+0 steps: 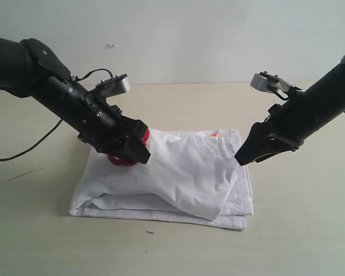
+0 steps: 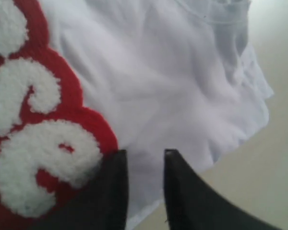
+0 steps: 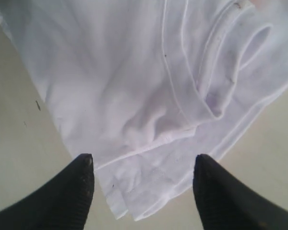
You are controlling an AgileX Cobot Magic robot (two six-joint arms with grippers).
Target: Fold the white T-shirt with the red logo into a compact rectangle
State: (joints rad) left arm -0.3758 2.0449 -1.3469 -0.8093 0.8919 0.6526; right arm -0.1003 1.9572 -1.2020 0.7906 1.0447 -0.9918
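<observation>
"Lying which way, the white T-shirt (image 1: 184, 172)?"

"It's folded into a rumpled bundle on the table (image 1: 299, 230). The long axis runs from 9 o'clock to 3 o'clock in the exterior view. The ribbed collar (image 3: 220, 57) sits toward the bundle's 1 o'clock corner, and the orange neck tag (image 1: 214, 134) is at the far edge there. A loose fold slumps toward the near edge, about 5 o'clock."

"And the red logo (image 1: 142, 137)?"

"At the bundle's 10 o'clock end, mostly hidden under the left gripper (image 1: 139, 154). The left wrist view shows fuzzy white letters rimmed in red, just beside one finger."

"Is that gripper pinching anything?"

"Its fingers (image 2: 110, 191) stand close, with a narrow slit between them, right over the cloth. Whether they nip any fabric I cannot tell."

"The right gripper (image 1: 241, 160)?"

"Spread wide, with nothing caught between its fingertips (image 3: 81, 191). It points in from 3 o'clock, tip at the shirt's right edge, near the collar. I cannot tell whether it touches. The shirt lies between the two grippers, logo end at the left one and neck end at the right one."
</observation>
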